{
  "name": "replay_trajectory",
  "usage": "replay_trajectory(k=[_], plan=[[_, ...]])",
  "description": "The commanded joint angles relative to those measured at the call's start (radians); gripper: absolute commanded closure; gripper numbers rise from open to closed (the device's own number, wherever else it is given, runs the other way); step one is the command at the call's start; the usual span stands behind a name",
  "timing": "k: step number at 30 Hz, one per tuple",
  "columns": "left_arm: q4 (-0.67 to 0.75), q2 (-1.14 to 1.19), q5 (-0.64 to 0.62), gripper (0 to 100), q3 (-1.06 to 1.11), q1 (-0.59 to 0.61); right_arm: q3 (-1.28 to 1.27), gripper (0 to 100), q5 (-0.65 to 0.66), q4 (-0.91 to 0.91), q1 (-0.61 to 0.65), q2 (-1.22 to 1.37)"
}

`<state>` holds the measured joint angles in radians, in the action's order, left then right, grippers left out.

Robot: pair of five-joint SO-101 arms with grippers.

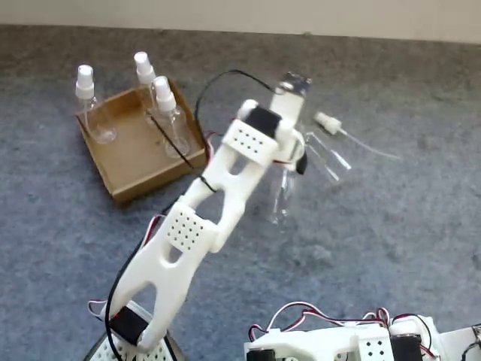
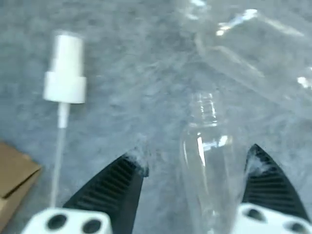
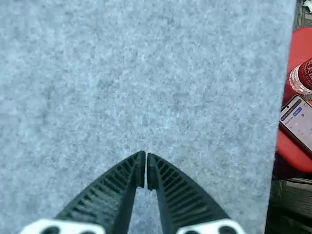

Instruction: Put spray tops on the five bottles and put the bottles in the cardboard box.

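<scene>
Right now the left claw (image 2: 195, 158) stands part open over the grey mat (image 3: 146, 73), with an uncapped clear bottle (image 2: 209, 146) between its two fingers. The bottle sits nearer one finger than the other; whether it touches that finger cannot be told. Its open neck points away from the claw. Just past that neck, ahead of the fingertips, a second clear bottle (image 2: 253, 53) lies on its side. Off to the other side and ahead of the claw lies a loose white spray top (image 2: 65, 78), its thin tube trailing back toward the claw. A corner of the cardboard box (image 2: 14, 180) shows beside the claw on that same side. From above, the box holds three upright bottles (image 1: 167, 109) with spray tops on, and the left arm's own body covers part of the bottle under the claw. The right claw (image 3: 146, 156) is closed on nothing, low over bare mat. Past the mat's edge, off to its right, are a red surface (image 3: 297, 53) and a phone (image 3: 297, 122).
</scene>
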<state>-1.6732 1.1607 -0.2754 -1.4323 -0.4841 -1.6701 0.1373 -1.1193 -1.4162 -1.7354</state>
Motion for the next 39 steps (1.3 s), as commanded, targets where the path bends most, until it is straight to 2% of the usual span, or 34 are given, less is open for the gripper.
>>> replay_trajectory(k=[1, 4, 10, 18, 23, 29, 39], plan=[[-0.051, -0.019, -0.008, 75, -0.087, 0.065, -0.171, 98.9, 0.011, -0.010, -0.010, -0.013], [-0.057, -0.019, 0.000, 74, -0.094, 0.093, -0.171, 98.9, 0.011, -0.010, -0.010, -0.013], [-0.074, -0.025, 0.141, 75, -0.096, 0.079, -0.171, 98.9, 0.011, -0.010, -0.007, -0.013], [-0.077, -0.015, 0.140, 75, -0.085, 0.045, -0.171, 98.9, 0.011, -0.010, -0.007, -0.013], [-0.077, -0.018, 0.138, 75, 0.005, 0.013, -0.171, 98.9, 0.011, -0.010, -0.004, -0.013], [-0.077, -0.018, -0.078, 75, 0.064, 0.001, -0.171, 98.9, 0.011, -0.010, -0.004, -0.013], [-0.075, -0.018, -0.094, 75, 0.143, 0.001, -0.171, 98.9, 0.011, -0.010, -0.004, -0.013]])
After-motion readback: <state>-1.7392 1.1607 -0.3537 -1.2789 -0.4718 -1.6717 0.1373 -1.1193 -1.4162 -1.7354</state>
